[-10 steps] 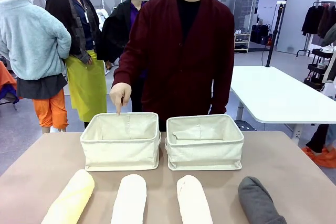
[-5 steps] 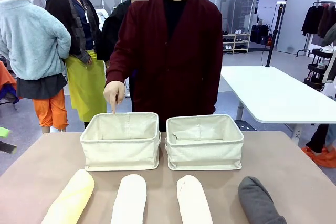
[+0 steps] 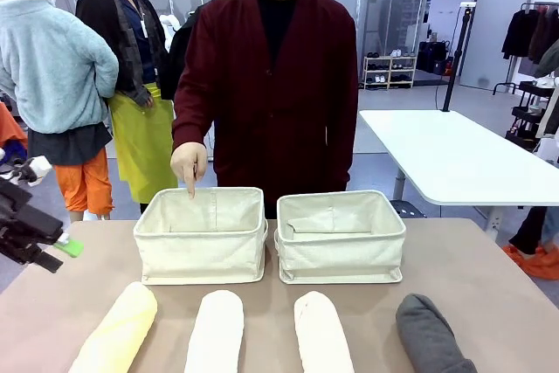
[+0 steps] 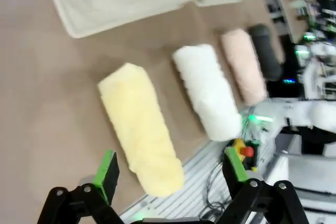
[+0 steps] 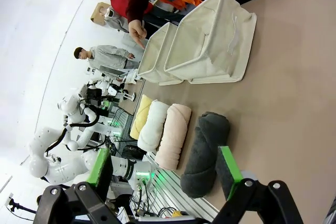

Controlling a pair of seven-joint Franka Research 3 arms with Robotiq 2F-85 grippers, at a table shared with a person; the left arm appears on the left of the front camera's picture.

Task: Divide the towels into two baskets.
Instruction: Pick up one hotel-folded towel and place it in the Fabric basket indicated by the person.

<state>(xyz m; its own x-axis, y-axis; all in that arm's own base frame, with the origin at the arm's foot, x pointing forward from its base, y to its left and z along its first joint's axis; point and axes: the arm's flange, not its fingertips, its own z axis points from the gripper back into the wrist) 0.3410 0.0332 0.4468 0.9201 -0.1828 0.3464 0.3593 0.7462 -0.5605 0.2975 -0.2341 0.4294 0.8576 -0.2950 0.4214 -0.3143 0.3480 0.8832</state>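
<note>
Four towel rolls lie in a row at the near table edge: pale yellow (image 3: 118, 329), white (image 3: 216, 331), cream-pink (image 3: 321, 334), dark grey (image 3: 432, 338). Behind them stand the left basket (image 3: 201, 251) and the right basket (image 3: 341, 255), side by side. A person's hand (image 3: 189, 166) points a finger down at the left basket's far rim. My left gripper (image 3: 54, 235) hovers open at the table's left edge, above and beside the yellow towel (image 4: 139, 124). In the right wrist view my right gripper (image 5: 164, 166) is open above the grey towel (image 5: 205, 153).
The person in a dark red cardigan (image 3: 271, 85) stands right behind the baskets. Bare tan table (image 3: 489, 286) stretches around the baskets and to the right. Farther right, off this table, stands a white table (image 3: 454, 159).
My left gripper has come into the front view from the left edge. The person has shifted slightly left, the finger still pointing at the left basket.
</note>
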